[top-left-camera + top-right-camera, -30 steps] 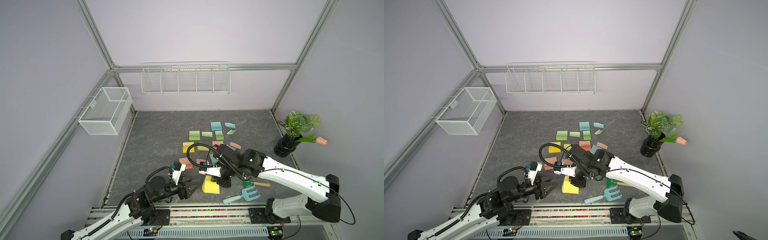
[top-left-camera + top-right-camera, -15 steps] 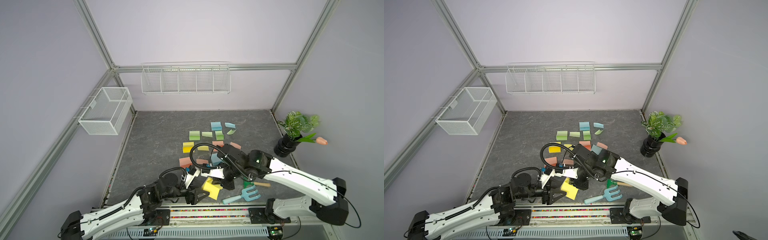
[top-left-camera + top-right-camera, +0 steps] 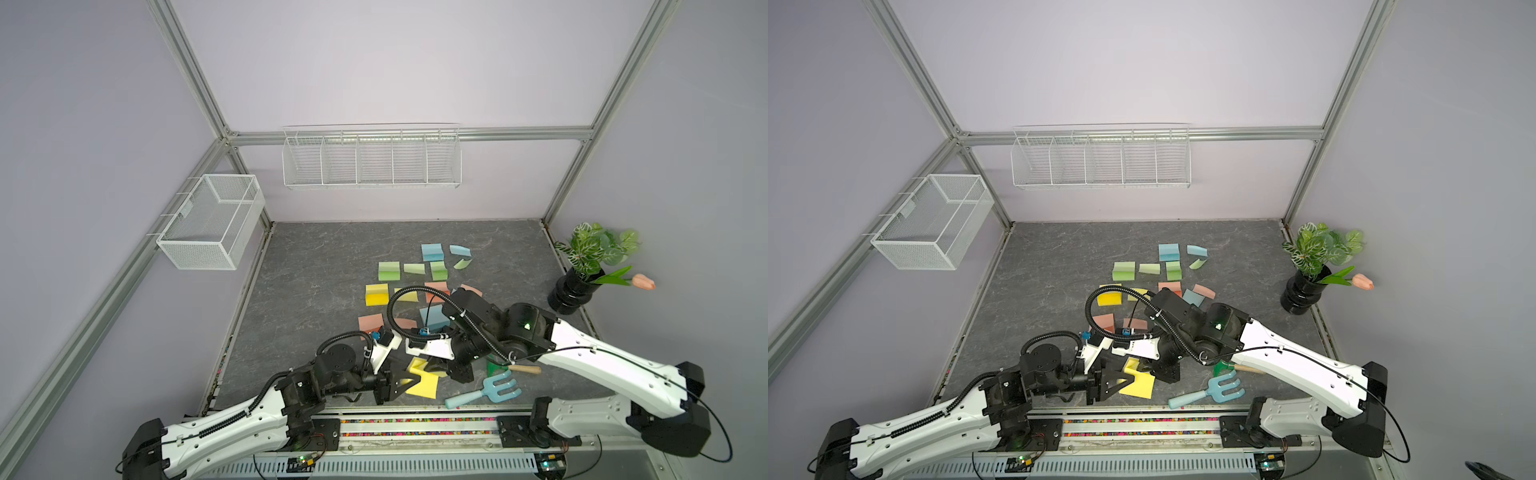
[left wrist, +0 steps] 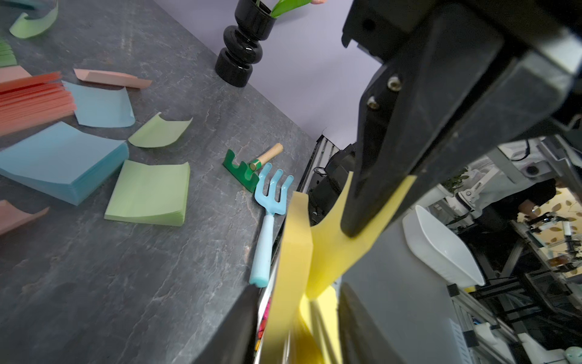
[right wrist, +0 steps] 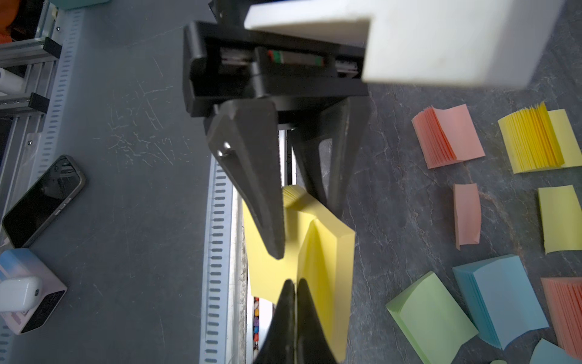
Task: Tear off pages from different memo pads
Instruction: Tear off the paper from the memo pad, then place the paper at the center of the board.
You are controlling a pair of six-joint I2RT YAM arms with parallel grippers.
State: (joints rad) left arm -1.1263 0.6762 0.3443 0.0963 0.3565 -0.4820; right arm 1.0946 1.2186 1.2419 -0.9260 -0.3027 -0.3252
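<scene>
A yellow memo pad (image 3: 424, 386) (image 3: 1138, 387) hangs tilted well above the table's front edge. My right gripper (image 5: 294, 285) (image 3: 438, 369) is shut on its top yellow page (image 5: 267, 271) (image 4: 330, 245), which has peeled away from the block. My left gripper (image 4: 299, 321) (image 3: 409, 380) comes in from the left, its fingers (image 5: 252, 176) closing on the pad's block (image 4: 293, 252). Other memo pads lie behind: blue (image 3: 432, 318), green (image 3: 389, 271), yellow (image 3: 376, 294) and salmon (image 3: 370, 323). Loose curled pages (image 3: 461, 263) lie among them.
A light blue toy fork (image 3: 484, 392) and a green toy rake (image 3: 494, 368) lie right of the held pad, near the front rail (image 3: 415, 432). A black vase with a plant (image 3: 573, 291) stands at the right edge. Wire baskets (image 3: 372, 160) hang on the walls.
My left arm has swung in from the left to the yellow pad and its jaws are closing on it. The right gripper stayed shut and rose slightly with the pad.
</scene>
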